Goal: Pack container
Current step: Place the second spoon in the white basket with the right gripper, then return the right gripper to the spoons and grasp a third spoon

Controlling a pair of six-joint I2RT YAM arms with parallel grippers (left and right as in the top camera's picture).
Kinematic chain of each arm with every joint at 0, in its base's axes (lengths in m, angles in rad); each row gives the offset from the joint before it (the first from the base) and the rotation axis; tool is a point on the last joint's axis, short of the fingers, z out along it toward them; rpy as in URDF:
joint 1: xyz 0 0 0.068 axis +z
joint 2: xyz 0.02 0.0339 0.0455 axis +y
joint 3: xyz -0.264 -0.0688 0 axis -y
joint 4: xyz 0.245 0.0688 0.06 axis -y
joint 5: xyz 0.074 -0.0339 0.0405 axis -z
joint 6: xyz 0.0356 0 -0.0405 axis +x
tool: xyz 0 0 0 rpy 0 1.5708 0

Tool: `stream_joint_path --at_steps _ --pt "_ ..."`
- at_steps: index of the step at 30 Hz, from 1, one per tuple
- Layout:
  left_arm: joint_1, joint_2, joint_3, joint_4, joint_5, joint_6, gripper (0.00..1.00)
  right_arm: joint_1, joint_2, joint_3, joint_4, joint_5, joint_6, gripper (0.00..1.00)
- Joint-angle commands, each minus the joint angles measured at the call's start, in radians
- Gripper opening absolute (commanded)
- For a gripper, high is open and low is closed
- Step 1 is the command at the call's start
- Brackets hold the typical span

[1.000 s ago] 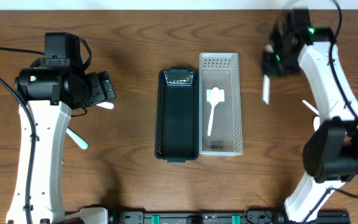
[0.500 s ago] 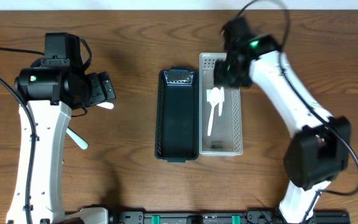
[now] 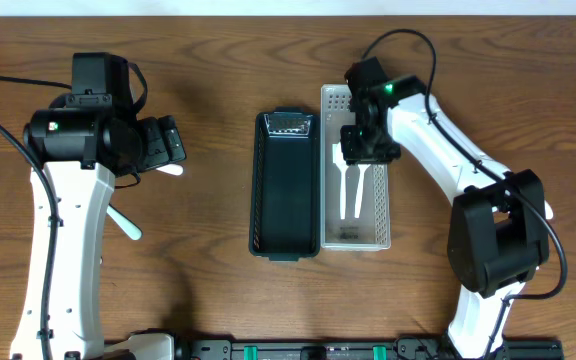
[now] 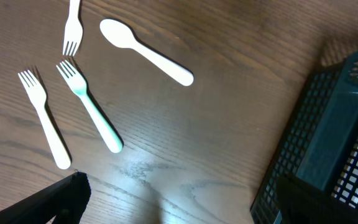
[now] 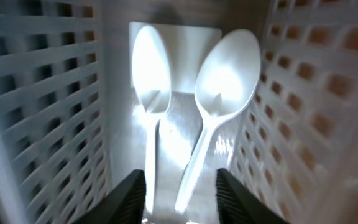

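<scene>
A white lattice basket (image 3: 383, 215) stands right of a black lattice basket (image 3: 286, 200) at mid-table. Two white spoons (image 3: 349, 195) lie side by side in the white basket. In the right wrist view they are the left spoon (image 5: 151, 68) and the right spoon (image 5: 225, 74), between the basket walls (image 5: 42, 93). My right gripper (image 3: 364, 150) (image 5: 180, 196) is open low inside the white basket, with the spoon handles between its fingers. My left gripper (image 3: 173, 145) (image 4: 173, 208) is open and empty above the bare table, left of the black basket (image 4: 347, 137).
Loose cutlery lies on the table under the left arm: a white spoon (image 4: 145, 50), a pale green fork (image 4: 89, 112) and two white forks (image 4: 42, 124) (image 4: 71, 25). One white piece (image 3: 125, 222) lies by the left arm. The black basket is empty.
My right arm swung from the far right of the table to over the white basket. The white piece it carried is gone from the jaws, and a second spoon lies in the basket. Left arm unmoved.
</scene>
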Motion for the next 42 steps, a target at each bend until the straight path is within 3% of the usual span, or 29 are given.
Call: stream_joint_path --at_steps 1,6,10,16,24,30,32,37,42 --pt "0.002 0.004 0.002 -0.006 -0.013 0.013 0.98 -0.033 -0.028 0.198 -0.084 0.017 -0.147 0.43" --pt "0.002 0.004 0.002 -0.006 -0.013 0.013 0.98 -0.138 -0.074 0.507 -0.286 0.151 -0.227 0.63" --pt "0.002 0.004 0.002 -0.005 -0.013 0.013 0.98 -0.262 -0.140 0.597 -0.394 0.200 -0.246 0.66" --pt "0.002 0.004 0.002 -0.005 -0.013 0.013 0.98 -0.399 -0.237 0.568 -0.609 0.217 -0.116 0.68" --pt "0.002 0.004 0.002 -0.001 -0.013 0.013 0.98 -0.462 -0.626 0.220 -0.608 0.203 -0.123 0.70" --pt "0.002 0.004 0.002 -0.001 -0.013 0.013 0.98 -0.513 -0.930 -0.132 -0.529 0.202 -0.145 0.99" --pt "0.002 0.004 0.002 -0.001 -0.013 0.013 0.98 -0.520 -1.000 -0.249 -0.435 0.201 -0.186 0.99" --pt "0.002 0.004 0.002 -0.001 -0.013 0.013 0.98 -0.556 -1.012 -0.448 -0.209 0.203 -0.280 0.99" --pt "0.002 0.004 0.002 -0.001 -0.012 0.013 0.98 -0.720 -0.846 -0.526 -0.065 0.174 -0.443 0.99"
